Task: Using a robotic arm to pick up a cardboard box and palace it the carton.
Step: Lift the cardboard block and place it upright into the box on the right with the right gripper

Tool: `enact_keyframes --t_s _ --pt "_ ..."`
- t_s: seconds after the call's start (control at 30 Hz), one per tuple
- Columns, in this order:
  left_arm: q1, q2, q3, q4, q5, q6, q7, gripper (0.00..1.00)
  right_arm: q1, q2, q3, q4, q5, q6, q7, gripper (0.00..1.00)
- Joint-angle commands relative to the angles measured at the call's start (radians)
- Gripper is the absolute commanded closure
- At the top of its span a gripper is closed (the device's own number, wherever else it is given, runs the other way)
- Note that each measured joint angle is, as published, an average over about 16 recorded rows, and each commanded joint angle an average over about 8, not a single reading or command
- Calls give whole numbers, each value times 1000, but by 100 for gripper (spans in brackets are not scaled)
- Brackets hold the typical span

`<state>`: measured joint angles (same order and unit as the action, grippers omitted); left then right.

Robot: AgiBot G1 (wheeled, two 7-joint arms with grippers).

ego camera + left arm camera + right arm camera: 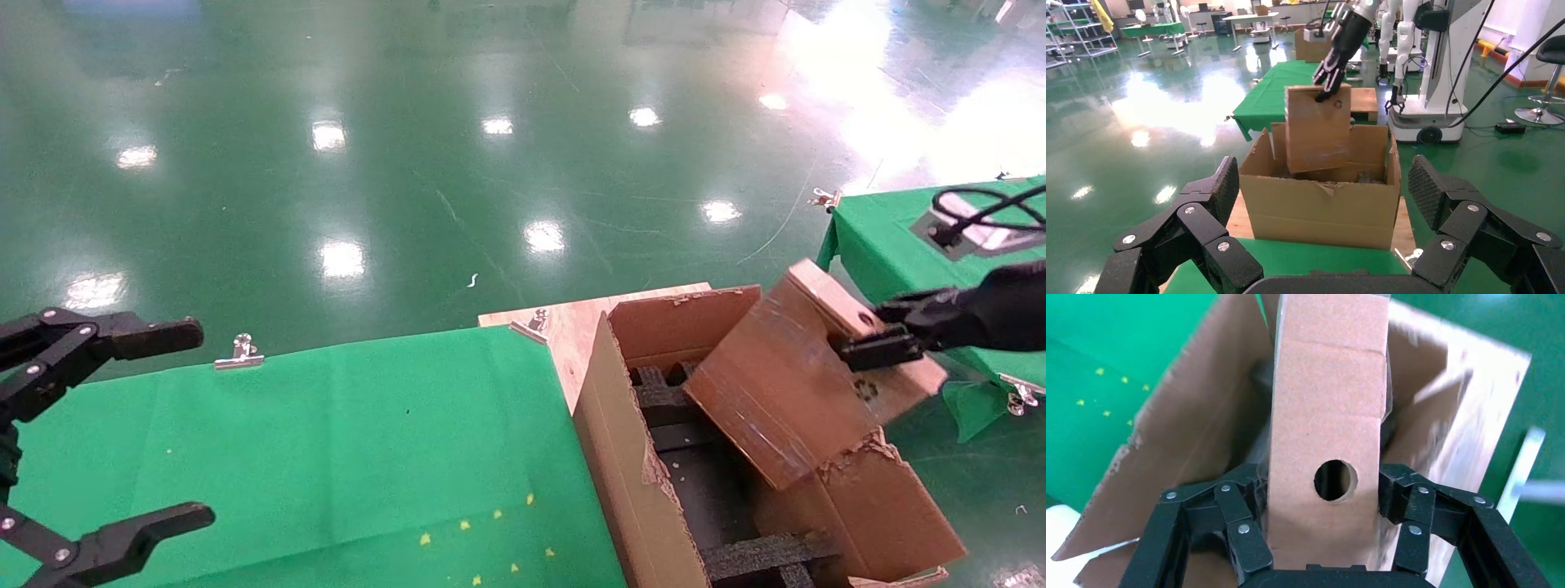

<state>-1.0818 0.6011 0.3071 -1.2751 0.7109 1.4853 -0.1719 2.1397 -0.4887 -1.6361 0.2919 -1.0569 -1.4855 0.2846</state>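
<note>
Box [776,384] hangs tilted over the open carton [629,465], its lower end already dipping between the carton's walls above the black foam [760,555], its upper end held high toward the robot's right. The right gripper [870,341] has it by that upper end: the wrist view shows the jaws closed onto the two broad faces, one finger [1242,527] on each side, with the narrow edge and its round hole [1335,480] facing the camera.

It looks like a light, stiff thing. The flat cardboard keeps its shape under the pinch and shows no bowing between the fingers, so a squeeze across the thin dimension seems the right hold. The faces look scuffed and somewhat glossy, which may make them a little slippery; gripping near one end also leaves most of the length hanging free, so it can swing or pivot in the jaws. The carton's torn flaps could catch a corner on the way down.

The left gripper [122,433] sits idle over the green table [343,457], well apart from the carton, jaws wide open and empty.
</note>
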Motion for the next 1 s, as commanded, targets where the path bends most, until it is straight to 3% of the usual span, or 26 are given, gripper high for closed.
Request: enact_keyframes --t_s 0.03,0.37,0.77,1.0 --pt "0 0 0 0 0 0 0 0 -4 6 -9 11 -11 13 57 100" --pt "0 0 0 0 0 0 0 0 -20 54 -50 168 -75 109 294 100" --pt "0 0 0 0 -1 0 0 0 -22 59 -54 186 -81 126 321 100" --pt "0 0 1 1 -1 0 1 0 -56 42 -60 194 -86 217 395 100"
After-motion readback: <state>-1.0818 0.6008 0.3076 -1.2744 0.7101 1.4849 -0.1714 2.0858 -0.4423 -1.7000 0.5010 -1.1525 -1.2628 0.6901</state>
